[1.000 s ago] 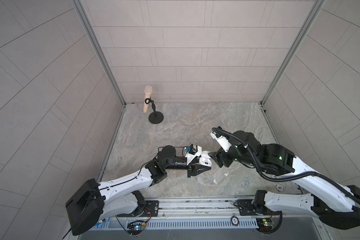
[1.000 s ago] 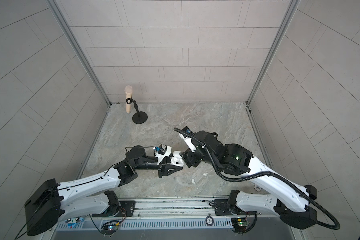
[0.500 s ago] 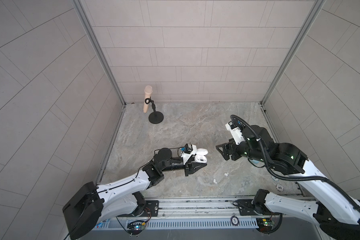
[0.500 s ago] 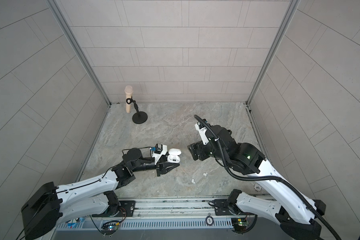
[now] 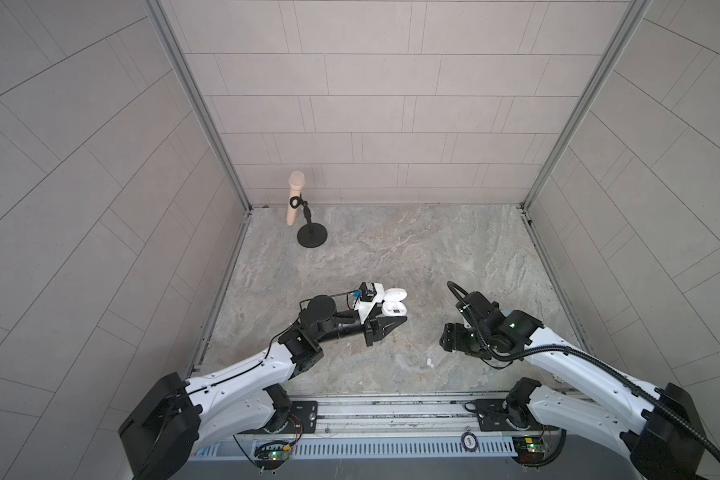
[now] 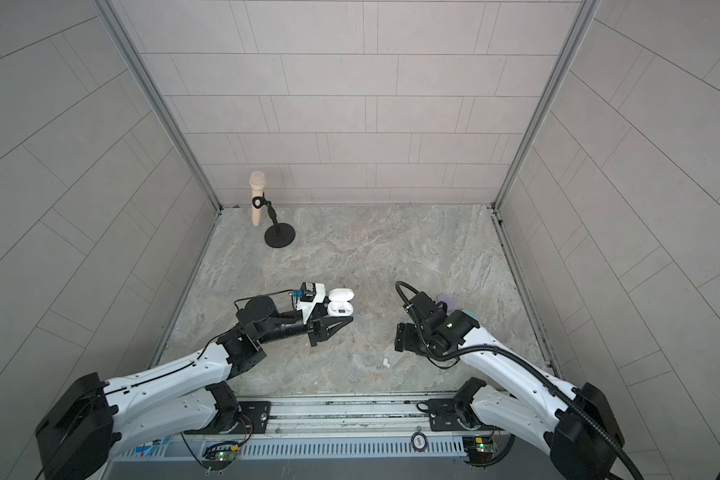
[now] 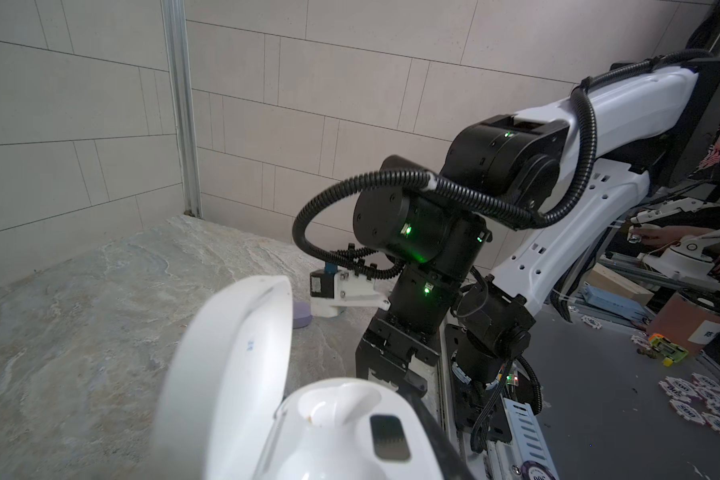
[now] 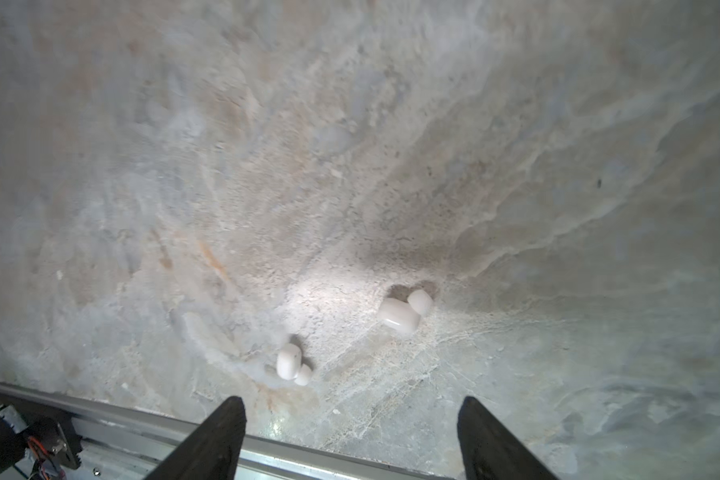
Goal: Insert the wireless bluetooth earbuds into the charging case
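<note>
2 white earbuds (image 8: 400,314) lie slightly apart on the table (image 8: 391,124) near the front rail (image 8: 121,419), below the right gripper (image 8: 352,436), its jaws wide open. The left gripper (image 5: 393,316) clamps the open charging case (image 5: 393,306). Centre over 1 bud, align the jaws across its body, descend straight, pinch gently.

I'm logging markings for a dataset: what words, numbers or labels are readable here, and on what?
"500": on the poker chips, in the left wrist view.
Blue mark on the case lid: too blurred to read.
Label on the brown tub: too blurred.
Round badge on the front rail: too small to read.
No other text.
</note>
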`<state>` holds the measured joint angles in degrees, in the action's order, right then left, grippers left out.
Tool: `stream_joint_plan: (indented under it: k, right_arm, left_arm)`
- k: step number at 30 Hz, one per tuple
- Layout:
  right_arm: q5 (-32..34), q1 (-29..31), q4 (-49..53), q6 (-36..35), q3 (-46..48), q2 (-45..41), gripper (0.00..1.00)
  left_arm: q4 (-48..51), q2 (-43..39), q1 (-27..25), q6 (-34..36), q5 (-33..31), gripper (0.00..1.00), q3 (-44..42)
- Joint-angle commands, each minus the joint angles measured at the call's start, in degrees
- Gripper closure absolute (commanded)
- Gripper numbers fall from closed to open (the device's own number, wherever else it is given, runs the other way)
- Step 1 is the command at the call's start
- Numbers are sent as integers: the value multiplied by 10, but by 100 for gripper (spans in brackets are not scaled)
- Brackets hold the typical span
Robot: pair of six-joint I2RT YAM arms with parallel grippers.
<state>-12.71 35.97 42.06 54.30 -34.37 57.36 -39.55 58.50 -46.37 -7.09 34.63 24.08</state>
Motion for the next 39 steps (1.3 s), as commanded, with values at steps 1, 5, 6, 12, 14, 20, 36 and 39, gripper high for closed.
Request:
stream_joint_plan:
  k: [1,5,6,12,14,20,36,39]
  right_arm:
    - [-17,-2,-55,68,17,17,17]
    - [-28,-4,-75,74,26,43,17]
    - [-28,-4,-81,77,29,46,18]
    - [-22,-14,-107,86,52,69,20]
    - [-21,-16,-118,89,58,73,21]
    - [-12,-19,-139,83,55,77,21]
    - [-29,-20,-159,76,-1,106,22]
    - [-24,-20,-141,60,-27,122,22]
  left_arm:
    - [-11,-8,3,9,-5,92,-3]
    - [-11,-8,6,10,-5,93,-4]
    - [-12,-8,5,10,-5,93,-3]
    - [-13,-9,7,9,-7,93,-8]
    - [-13,-9,7,10,-8,93,-9]
    - [-13,-8,7,9,-8,93,-8]
    - [-14,-8,8,8,-11,93,-12]
    - [-14,-8,8,9,-11,93,-12]
